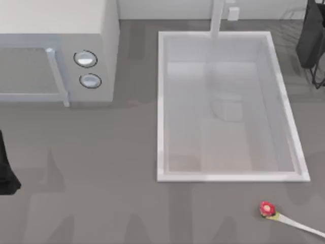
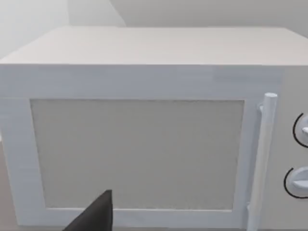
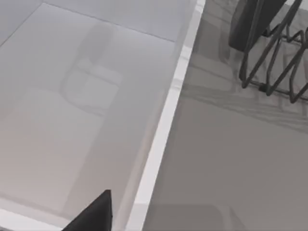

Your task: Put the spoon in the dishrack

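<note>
Since the spoon (image 1: pixel 284 217) lies at the lower right of the top view, below the sink (image 1: pixel 162 101), handle slanting down-right, my right arm is nearer. The dishrack (image 1: pixel 312 40) stands upper right. Whether either pincer is wide or narrow, I cannot tell.

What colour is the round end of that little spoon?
Red-pink, on the spoon with its white handle; the top view shows it best.

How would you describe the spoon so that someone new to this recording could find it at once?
Start at the big white sink in the middle of the grey table in the top view. On the bare tabletop below the sink's near right corner lies the spoon, small and thin, slanting toward the right edge. Its round red-pink end, yellowish neck and slim white handle set it apart.
</note>
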{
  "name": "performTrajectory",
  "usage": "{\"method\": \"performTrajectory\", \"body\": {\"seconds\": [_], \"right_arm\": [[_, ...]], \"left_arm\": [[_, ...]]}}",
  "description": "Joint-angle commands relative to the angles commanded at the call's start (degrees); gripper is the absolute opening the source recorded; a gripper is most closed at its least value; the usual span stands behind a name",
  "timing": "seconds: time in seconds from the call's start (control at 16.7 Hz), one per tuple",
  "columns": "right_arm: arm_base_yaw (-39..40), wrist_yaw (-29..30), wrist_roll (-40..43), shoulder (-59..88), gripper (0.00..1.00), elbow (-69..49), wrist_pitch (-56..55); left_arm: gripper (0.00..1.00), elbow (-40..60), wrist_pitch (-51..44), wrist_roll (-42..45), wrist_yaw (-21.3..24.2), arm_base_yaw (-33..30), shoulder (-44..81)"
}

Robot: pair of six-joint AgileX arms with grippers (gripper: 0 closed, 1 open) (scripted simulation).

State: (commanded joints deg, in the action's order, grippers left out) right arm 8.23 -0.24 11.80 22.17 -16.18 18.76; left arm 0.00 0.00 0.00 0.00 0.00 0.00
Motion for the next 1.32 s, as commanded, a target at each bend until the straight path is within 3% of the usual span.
{"method": "performTrajectory", "body": {"seconds": [0.42, 0.66, 0.9, 1.32], "right_arm": [[10.9, -0.8, 15.3, 38.0, 1.00, -20.7, 26.4], [15.4, -0.5, 22.2, 52.5, 1.00, -30.1, 37.1], [17.4, 0.1, 25.3, 57.7, 1.00, -34.4, 41.7], [17.3, 0.0, 25.3, 58.7, 1.00, -32.9, 39.4]], "left_arm": [[1.00, 0.0, 0.0, 0.0, 0.0, 0.0, 0.0], [1.00, 0.0, 0.0, 0.0, 0.0, 0.0, 0.0], [1.00, 0.0, 0.0, 0.0, 0.0, 0.0, 0.0], [1.00, 0.0, 0.0, 0.0, 0.0, 0.0, 0.0]]}}
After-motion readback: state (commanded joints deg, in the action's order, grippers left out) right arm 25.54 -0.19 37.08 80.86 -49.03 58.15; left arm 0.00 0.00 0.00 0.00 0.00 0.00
